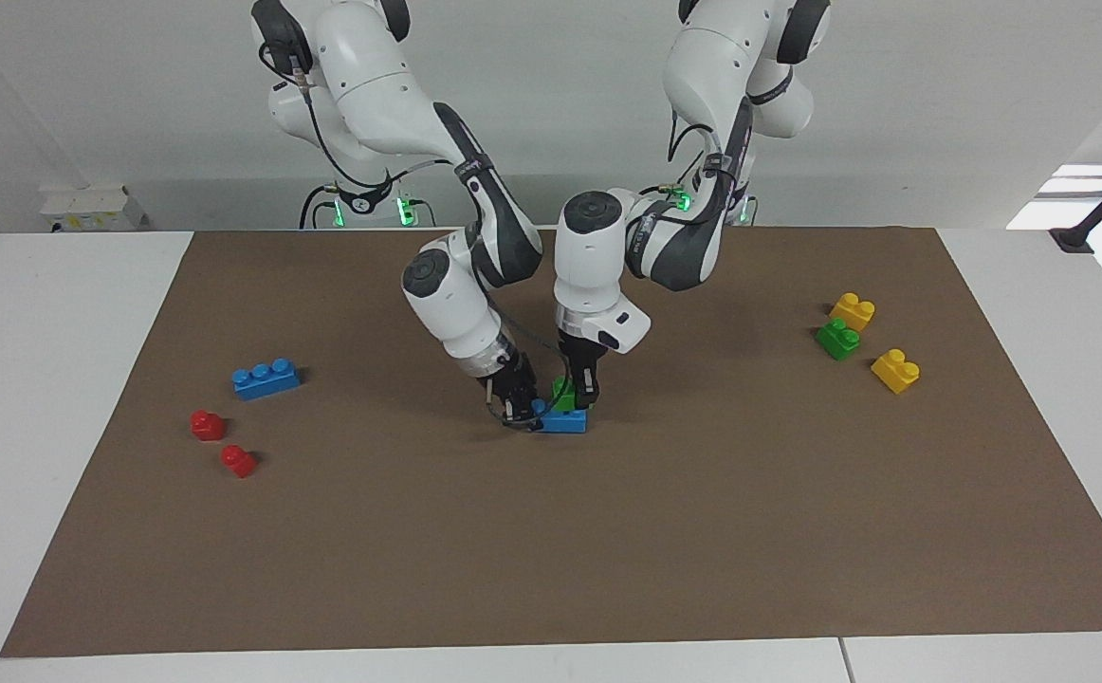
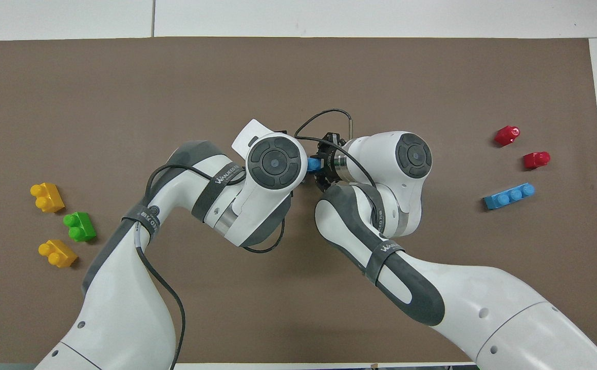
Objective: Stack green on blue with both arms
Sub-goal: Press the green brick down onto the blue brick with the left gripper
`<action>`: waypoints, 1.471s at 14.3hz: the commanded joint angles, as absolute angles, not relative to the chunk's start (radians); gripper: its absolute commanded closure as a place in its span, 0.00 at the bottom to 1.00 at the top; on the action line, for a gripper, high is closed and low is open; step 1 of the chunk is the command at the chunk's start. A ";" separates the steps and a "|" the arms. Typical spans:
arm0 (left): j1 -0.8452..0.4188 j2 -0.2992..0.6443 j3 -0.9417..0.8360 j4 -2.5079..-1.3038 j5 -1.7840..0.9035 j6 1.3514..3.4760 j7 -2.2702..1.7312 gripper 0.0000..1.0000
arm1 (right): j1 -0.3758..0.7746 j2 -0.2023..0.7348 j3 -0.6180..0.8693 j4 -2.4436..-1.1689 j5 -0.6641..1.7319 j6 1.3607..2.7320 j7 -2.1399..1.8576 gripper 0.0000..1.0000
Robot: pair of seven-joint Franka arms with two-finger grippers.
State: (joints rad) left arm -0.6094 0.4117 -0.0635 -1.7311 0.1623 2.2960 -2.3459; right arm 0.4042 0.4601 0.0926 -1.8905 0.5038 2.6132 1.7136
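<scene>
A green brick [image 1: 565, 394] sits on top of a blue brick [image 1: 562, 420] that rests on the brown mat near the table's middle. My left gripper [image 1: 581, 387] comes straight down over them and is shut on the green brick. My right gripper [image 1: 520, 406] leans in low from the right arm's end and is shut on the end of the blue brick. In the overhead view only a bit of the blue brick [image 2: 313, 164] shows between the two hands, the right gripper [image 2: 324, 165] is beside it, and the green brick is hidden under the left hand.
A second blue brick [image 1: 266, 378] and two red bricks [image 1: 208, 425] [image 1: 238, 461] lie toward the right arm's end. A second green brick [image 1: 837, 339] and two yellow bricks [image 1: 853, 310] [image 1: 895, 370] lie toward the left arm's end.
</scene>
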 commanded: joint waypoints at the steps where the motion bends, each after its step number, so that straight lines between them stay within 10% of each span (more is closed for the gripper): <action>1: -0.638 0.453 -0.048 -1.710 0.199 2.316 -2.393 1.00 | 0.403 0.463 0.086 -1.933 0.529 2.663 1.706 1.00; 15: -0.632 0.482 -0.034 -1.706 0.252 2.327 -2.422 1.00 | 0.399 0.463 0.086 -1.936 0.531 2.665 1.706 1.00; 16: -0.630 0.482 -0.034 -1.706 0.285 2.327 -2.419 0.91 | 0.399 0.463 0.086 -1.936 0.531 2.665 1.706 1.00; 17: -0.630 0.482 -0.035 -1.703 0.311 2.327 -2.415 0.01 | 0.397 0.463 0.086 -1.936 0.531 2.665 1.706 1.00; 21: -0.630 0.479 -0.037 -1.703 0.316 2.329 -2.393 0.00 | 0.397 0.463 0.086 -1.936 0.531 2.666 1.706 1.00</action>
